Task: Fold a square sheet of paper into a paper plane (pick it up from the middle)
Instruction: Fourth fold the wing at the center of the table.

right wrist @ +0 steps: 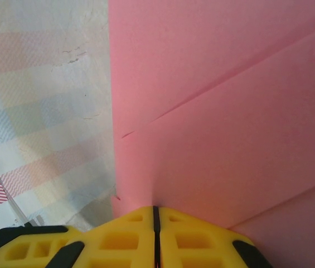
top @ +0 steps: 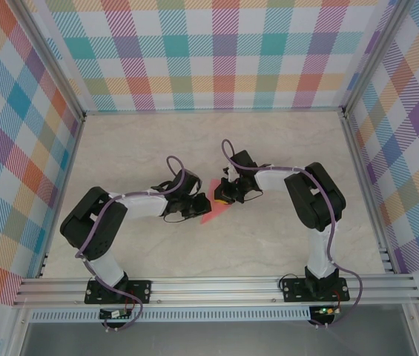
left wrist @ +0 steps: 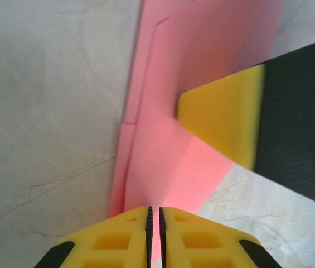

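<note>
The square sheet of paper [top: 213,212] is folded into a narrow salmon-pink shape with several creases, and it sits at mid-table between my two arms. In the left wrist view the sheet of paper [left wrist: 168,84] runs up from my left gripper [left wrist: 154,215], whose jaws are slightly apart just above it. A yellow fingertip [left wrist: 224,117] of the other arm presses on the sheet from the right. In the right wrist view my right gripper [right wrist: 156,211] is shut and presses down on top of the paper [right wrist: 213,111]. From above, the left gripper [top: 200,202] and right gripper [top: 222,194] meet at the paper.
The table [top: 157,148] is pale marble, enclosed by plaid walls [top: 216,52] at the back and both sides. An aluminium rail [top: 216,288] runs along the near edge and carries both arm bases.
</note>
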Action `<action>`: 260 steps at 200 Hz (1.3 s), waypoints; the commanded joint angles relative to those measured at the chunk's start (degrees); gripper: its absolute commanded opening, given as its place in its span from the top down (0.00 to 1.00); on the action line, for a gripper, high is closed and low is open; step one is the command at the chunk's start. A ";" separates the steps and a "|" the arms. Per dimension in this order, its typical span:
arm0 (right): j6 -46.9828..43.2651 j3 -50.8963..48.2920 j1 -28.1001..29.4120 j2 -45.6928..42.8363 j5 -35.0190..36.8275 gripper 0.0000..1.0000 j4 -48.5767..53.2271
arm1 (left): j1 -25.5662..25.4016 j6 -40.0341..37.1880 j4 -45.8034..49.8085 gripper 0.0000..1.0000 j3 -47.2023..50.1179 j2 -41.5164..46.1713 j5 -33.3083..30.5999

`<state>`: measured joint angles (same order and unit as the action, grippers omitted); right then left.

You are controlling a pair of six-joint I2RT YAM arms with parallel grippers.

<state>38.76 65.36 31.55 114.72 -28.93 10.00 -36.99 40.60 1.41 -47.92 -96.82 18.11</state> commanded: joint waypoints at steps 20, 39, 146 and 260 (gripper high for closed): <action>-0.43 -1.99 -0.17 5.28 8.76 0.92 6.61 | -0.34 -1.15 -1.25 0.85 -2.46 1.29 -0.21; -0.46 -1.91 -0.10 5.43 8.66 0.92 6.59 | -0.36 -1.19 -1.92 0.88 -3.12 -0.86 0.90; -0.58 -0.85 -0.18 6.19 8.80 0.92 8.06 | -0.37 -1.45 3.51 0.90 -2.71 -4.99 0.32; -1.07 -0.59 -0.12 6.80 8.54 0.92 8.70 | -1.15 -1.00 0.41 0.86 0.30 2.03 5.02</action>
<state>38.54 67.16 31.55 115.74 -29.71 12.51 -37.12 40.01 1.37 -48.69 -98.00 20.51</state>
